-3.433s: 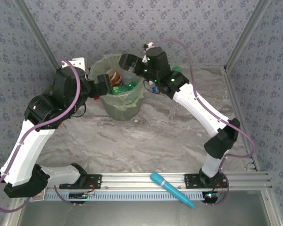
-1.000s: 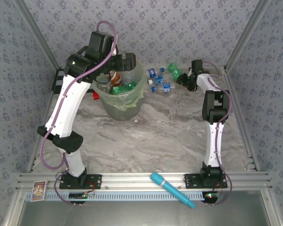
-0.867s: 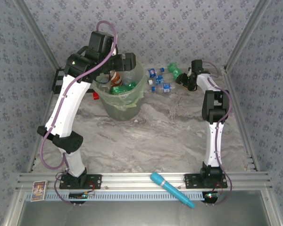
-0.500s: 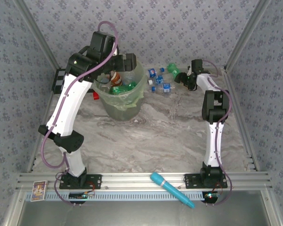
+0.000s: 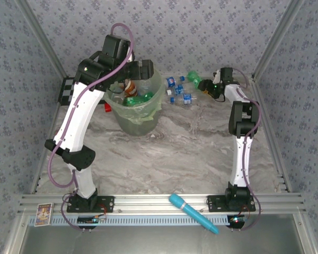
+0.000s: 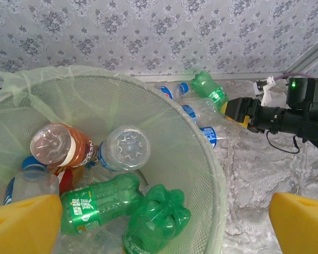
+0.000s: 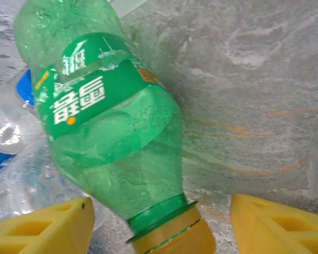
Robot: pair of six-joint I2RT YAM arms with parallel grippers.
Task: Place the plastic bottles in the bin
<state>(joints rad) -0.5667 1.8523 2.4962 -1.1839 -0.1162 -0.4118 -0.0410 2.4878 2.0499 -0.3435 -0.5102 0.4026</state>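
Hovering my left hand (image 6: 160, 225) over the bin (image 5: 143, 119), I hold its fingers as far apart as they go, with nothing between them. Empty and spread above the mouth, it reads to me as a hand placed for letting go, not for taking.

My right hand (image 7: 161, 227) is stretched to the upper right of the overhead frame, where the loose bottles (image 5: 179, 90) lie on the bench (image 5: 191, 153) just beside the bin. It sits low and end-on to a green bottle (image 7: 111, 116) lying on its side. The fingers stand apart on either side of the cap (image 7: 172, 241) with a gap showing on both sides, so nothing is clamped yet. I judge the neck is the chosen spot because it is narrow and stiff, where the belly might crush or roll.

The right wrist view gives what the overhead cannot: those gaps at the cap, the green label, and clear bottles pressed against the green one at the left of the frame. The left wrist view looks down into the bin, where a red-labelled bottle, a clear one and two green ones lie heaped inside the liner (image 6: 21, 84). Beyond the rim, at the right of that frame, the yellow tip of my right hand sits at the green bottle. Only the overhead shows how both arms lie, and a cyan stick (image 5: 193, 212) on the rail at the bottom, well apart from the bottles.
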